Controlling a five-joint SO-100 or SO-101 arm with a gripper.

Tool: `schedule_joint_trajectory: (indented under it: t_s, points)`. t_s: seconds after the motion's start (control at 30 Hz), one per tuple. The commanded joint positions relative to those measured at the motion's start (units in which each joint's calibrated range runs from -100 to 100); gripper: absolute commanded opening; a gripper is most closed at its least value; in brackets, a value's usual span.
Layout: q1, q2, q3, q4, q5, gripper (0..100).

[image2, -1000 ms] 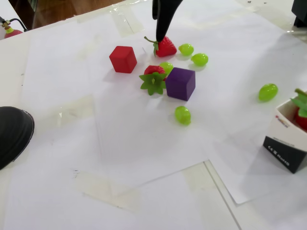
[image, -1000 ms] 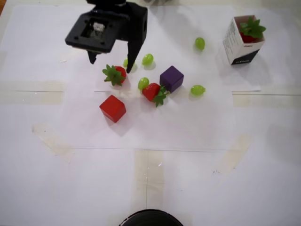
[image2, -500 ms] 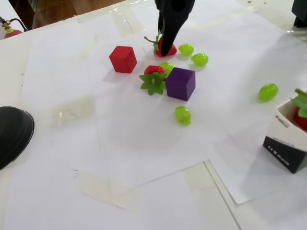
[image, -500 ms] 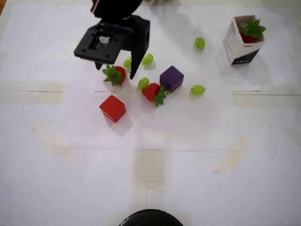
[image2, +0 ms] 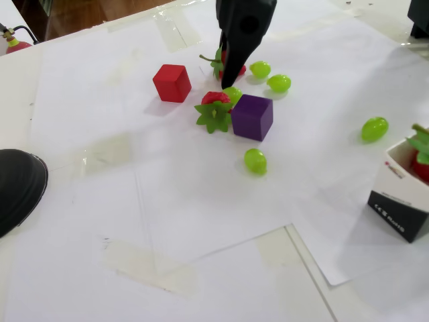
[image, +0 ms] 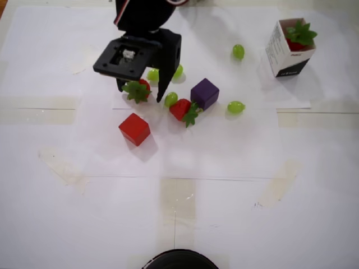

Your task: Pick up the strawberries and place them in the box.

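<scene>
Gripper: the gripper [image: 141, 89] is down over 1 strawberry [image: 137, 90], jaws apart on either side of it; from here I can't tell if they touch it.
Strawberries: 3 in all. That 1 lies between the fingers, a 2nd [image: 183, 110] rests against the purple cube [image: 205, 92], a 3rd [image: 298, 37] sits in the box [image: 283, 56].
Box: upright, well off to the right in the overhead view.
Others: red cube [image: 134, 129] near the front; 5 grapes [image: 236, 106] scattered about.
</scene>
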Motion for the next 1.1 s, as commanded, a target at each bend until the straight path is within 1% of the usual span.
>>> schedule_joint_trajectory:
  t_s: [0.0,0.37,0.43,0.63,0.8,1.07]
  points:
    - [0.5,-0.2,0.3,-1.4,-0.1,27]
    - [0.9,-0.9,1.9,-1.4,0.3,24]
    - [1.1,-1.0,1.9,-1.4,0.6,21]
    - [1.3,-1.1,1.9,-3.2,1.2,20]
    - [1.4,-1.5,1.9,-4.1,1.7,15]
    - [1.1,-2.2,1.9,-3.6,2.4,14]
